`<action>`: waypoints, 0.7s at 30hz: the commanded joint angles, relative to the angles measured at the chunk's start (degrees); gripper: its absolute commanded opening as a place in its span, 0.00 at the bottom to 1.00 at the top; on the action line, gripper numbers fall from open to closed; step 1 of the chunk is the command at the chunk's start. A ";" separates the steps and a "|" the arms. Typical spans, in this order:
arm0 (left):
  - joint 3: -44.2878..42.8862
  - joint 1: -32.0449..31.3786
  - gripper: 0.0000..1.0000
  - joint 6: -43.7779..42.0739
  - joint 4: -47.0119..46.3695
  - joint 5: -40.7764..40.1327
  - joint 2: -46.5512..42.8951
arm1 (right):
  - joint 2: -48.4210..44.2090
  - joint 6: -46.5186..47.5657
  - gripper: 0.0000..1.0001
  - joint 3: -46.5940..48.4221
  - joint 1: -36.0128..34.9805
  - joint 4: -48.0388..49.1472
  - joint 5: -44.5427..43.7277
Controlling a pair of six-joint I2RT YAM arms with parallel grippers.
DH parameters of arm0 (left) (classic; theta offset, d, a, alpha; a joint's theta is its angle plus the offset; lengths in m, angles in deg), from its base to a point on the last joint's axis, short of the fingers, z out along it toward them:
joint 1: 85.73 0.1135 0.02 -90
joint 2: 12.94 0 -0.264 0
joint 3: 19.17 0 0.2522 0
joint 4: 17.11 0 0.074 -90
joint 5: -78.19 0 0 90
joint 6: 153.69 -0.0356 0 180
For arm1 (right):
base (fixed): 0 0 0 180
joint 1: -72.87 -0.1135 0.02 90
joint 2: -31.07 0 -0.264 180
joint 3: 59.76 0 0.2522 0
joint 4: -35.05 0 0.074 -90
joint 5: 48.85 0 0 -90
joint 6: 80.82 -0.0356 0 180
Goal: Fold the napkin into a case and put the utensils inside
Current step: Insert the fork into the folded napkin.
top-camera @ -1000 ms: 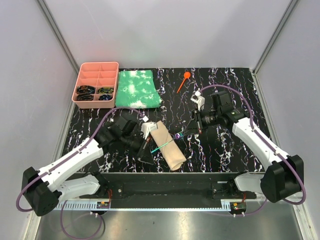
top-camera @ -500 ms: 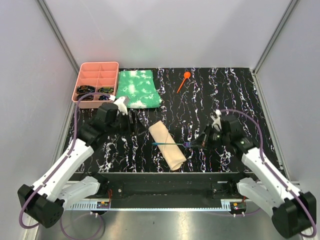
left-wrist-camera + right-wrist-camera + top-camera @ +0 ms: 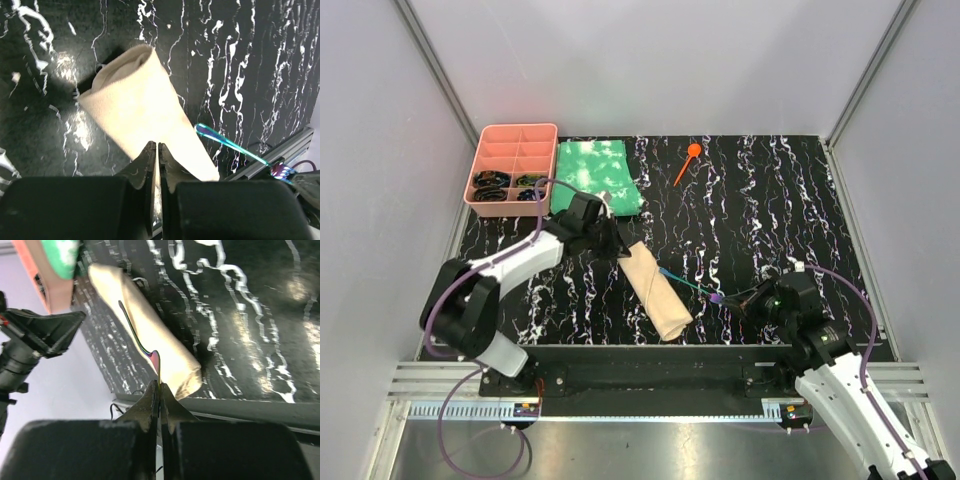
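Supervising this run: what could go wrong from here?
The right gripper pinches the teal utensil only at its end, so it may pivot or slip when pushed at the napkin. The left gripper is shut above the napkin's far end, not holding it; the cloth could drag or unfold.

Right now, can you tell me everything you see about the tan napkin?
The napkin is plain tan cloth, folded into a long, narrow bundle. It lies flat and slanted on the black marbled table, one end near the front edge. One end shows layered folds. The shut left tool sits at its far end. A thin blue utensil, held by the right tool, reaches its side with its tip; whether it goes inside, I cannot tell.
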 commanded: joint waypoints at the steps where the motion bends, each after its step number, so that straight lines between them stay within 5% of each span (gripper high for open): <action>1: -5.41 0.10 0.05 1.43 -6.39 1.60 3.62 | 0.20 -3.10 0.00 -0.25 -0.21 -1.56 -3.48; 21: -6.20 -1.22 0.03 2.92 -8.94 0.36 9.34 | 2.13 -0.20 0.00 -1.22 -0.21 0.64 1.70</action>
